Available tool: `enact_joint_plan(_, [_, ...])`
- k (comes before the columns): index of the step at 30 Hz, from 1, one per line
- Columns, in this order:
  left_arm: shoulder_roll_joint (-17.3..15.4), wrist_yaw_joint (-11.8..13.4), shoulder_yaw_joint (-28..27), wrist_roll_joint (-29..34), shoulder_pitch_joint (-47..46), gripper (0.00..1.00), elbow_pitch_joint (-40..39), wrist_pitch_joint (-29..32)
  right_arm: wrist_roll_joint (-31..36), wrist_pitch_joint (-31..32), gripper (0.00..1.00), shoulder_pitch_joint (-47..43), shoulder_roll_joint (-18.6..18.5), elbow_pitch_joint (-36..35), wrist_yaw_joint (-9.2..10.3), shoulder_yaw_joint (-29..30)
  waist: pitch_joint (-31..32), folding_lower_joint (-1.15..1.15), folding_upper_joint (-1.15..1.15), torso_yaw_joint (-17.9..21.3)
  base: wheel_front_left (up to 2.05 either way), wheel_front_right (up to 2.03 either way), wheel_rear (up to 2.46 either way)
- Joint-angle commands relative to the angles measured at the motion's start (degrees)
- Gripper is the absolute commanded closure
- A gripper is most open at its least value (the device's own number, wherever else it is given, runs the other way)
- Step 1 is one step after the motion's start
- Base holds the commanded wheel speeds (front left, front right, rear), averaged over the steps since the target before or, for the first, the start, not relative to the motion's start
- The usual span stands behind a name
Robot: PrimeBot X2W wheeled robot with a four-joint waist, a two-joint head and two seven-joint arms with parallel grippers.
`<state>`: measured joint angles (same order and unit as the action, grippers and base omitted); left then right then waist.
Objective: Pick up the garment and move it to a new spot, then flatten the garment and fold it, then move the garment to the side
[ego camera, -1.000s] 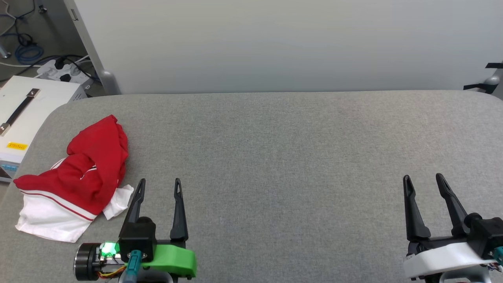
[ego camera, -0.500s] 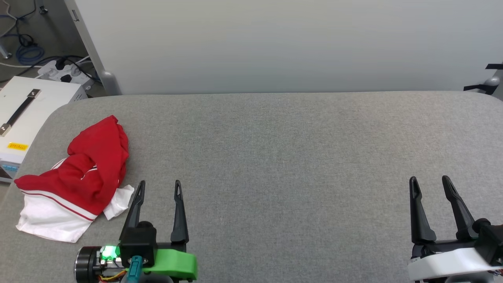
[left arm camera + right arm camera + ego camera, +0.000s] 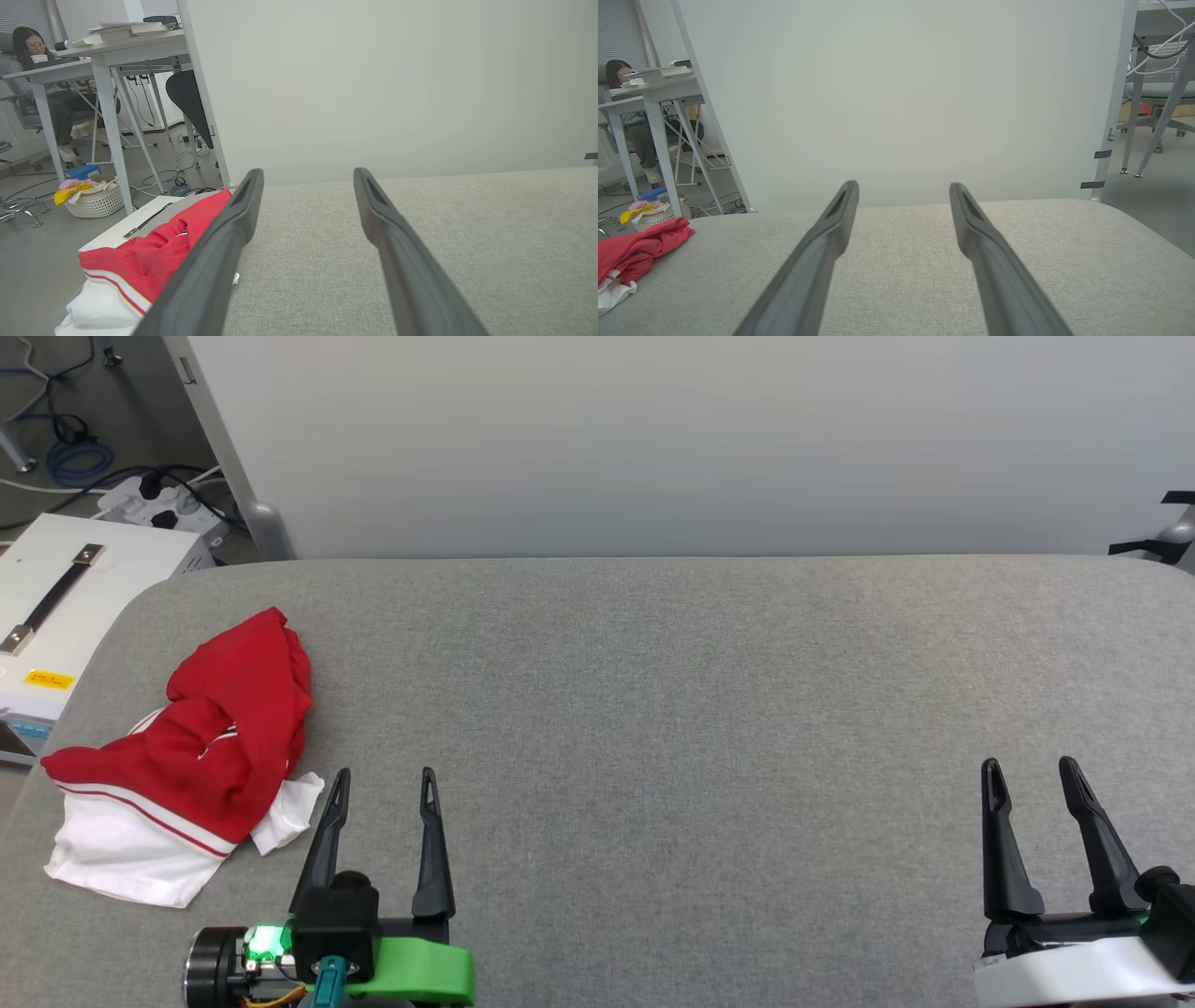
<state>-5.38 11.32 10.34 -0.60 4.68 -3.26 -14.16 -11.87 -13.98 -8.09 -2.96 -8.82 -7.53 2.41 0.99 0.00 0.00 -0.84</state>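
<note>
1. Starting at the left gripper (image 3: 386,775): wide open, empty, parked well above the near-left part of the grey padded table (image 3: 653,709), pointing straight away from the robot.
2. Same deal with the right gripper (image 3: 1029,763): spread wide, holding nothing, way over at the near-right corner.
3. Moving outward from the left fingers (image 3: 329,826): just to their left and a bit ahead, the garment (image 3: 224,737), dumped in a crumpled heap by the table's left edge. Red on top, white with a red stripe underneath at the near end.
4. Closest bit: a small white flap (image 3: 289,810) right beside the outer left finger. Touching or not? Not touching, the finger is well above it.
5. Long axis of the heap: diagonal, from the white hem at near-left up to the red peak farther back and to the right. So roughly alongside the left fingers, not across them.
6. Well apart from the right gripper, with nearly the whole table in between. Pretty clearly a left-arm job.
7. Best guess for the coming move: swing left and come down onto the red bulk, not push straight ahead. Nothing lifted yet, so the first pick-up not begun.
</note>
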Motion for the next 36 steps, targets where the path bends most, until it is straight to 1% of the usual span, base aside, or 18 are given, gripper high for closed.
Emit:
enact_joint_plan(1, [-0.3, 0.4, 0.2, -0.1, 1.0, 0.0, 0.0, -0.6, -0.4, -0.8, 0.0, -0.8, 0.1, -0.6, 0.04, 0.0, 0.0, 0.0, 0.0, 0.0, 0.0, 0.0, 0.0])
enact_joint_plan(12, [-0.2, 0.1, -0.1, 0.0, 1.0, 0.0, 0.4, -0.8, -0.5, -1.0, 0.0, -1.0, 0.1, -0.6, 0.04, 0.0, -0.1, 0.0, 0.0, -0.6, 0.0, 0.0, 0.0])
enact_joint_plan(18, [-0.1, 0.1, -0.6, -0.1, 0.6, 0.0, 0.4, -0.8, 0.0, -1.0, 0.0, -1.0, 0.1, -0.7, 0.04, -0.1, -0.7, 0.0, 0.0, -2.2, 0.0, 0.0, 0.0])
enact_joint_plan(26, [0.0, -0.1, -1.6, -0.4, -0.6, 0.0, 0.6, -0.8, 0.8, -1.0, 0.0, -0.4, 0.1, -1.0, 0.04, -1.1, -2.1, 0.0, 0.0, -7.8, 0.0, 0.0, 0.0])
enact_joint_plan(36, [0.7, -0.7, -3.7, -1.3, -1.4, 0.0, 1.2, -0.8, 2.4, -1.0, 0.0, 0.4, 0.1, -1.0, 0.04, -3.0, -3.8, 0.0, 0.0, -17.3, 0.0, 0.0, 0.0])
